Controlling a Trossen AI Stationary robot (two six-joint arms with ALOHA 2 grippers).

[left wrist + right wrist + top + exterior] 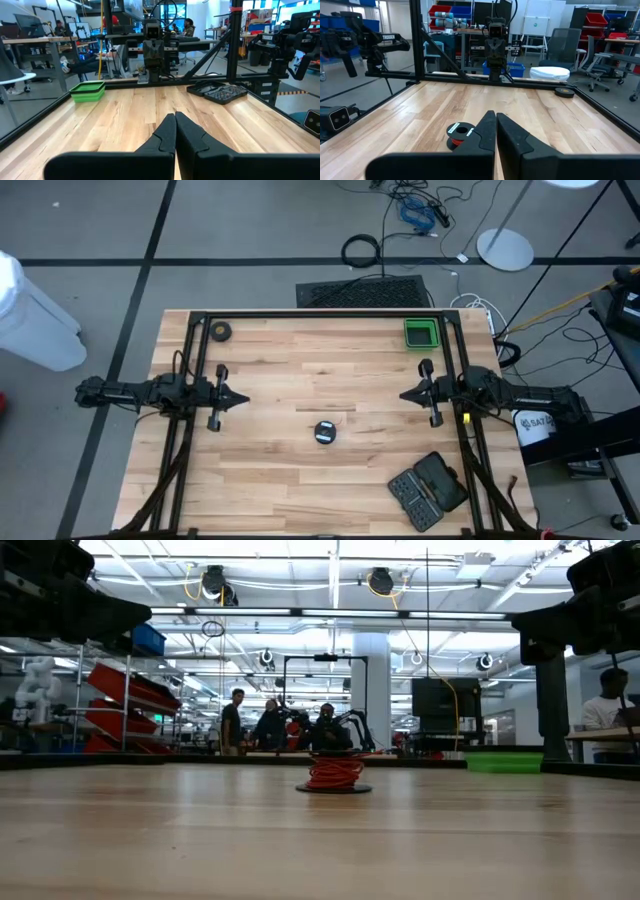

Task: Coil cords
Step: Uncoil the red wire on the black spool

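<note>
The cords [325, 432] are sitting as a small round bundle near the middle of the counter [280, 370], a little toward the front edge, well apart from both arms. From above the bundle is showing dark with a pale centre; in the low view it is showing as red wire wound in tight turns over a dark base, and in the right wrist view as a red spool with a pale label on top. Only a short loose end is sticking out over the wood as far as can be seen, so the coiling is looking either finished or not yet begun on any slack; which of the two the pictures are not settling. The left tool [241, 397] is waiting at the left side, its fingers pressed together and holding nothing. The right tool [405, 394] is waiting at the right side, likewise closed and empty, pointing inward toward the bundle. A green tray [421, 333], a tape roll [220, 331] and an open case [428, 489] are lying untouched nearer the edges.
</note>
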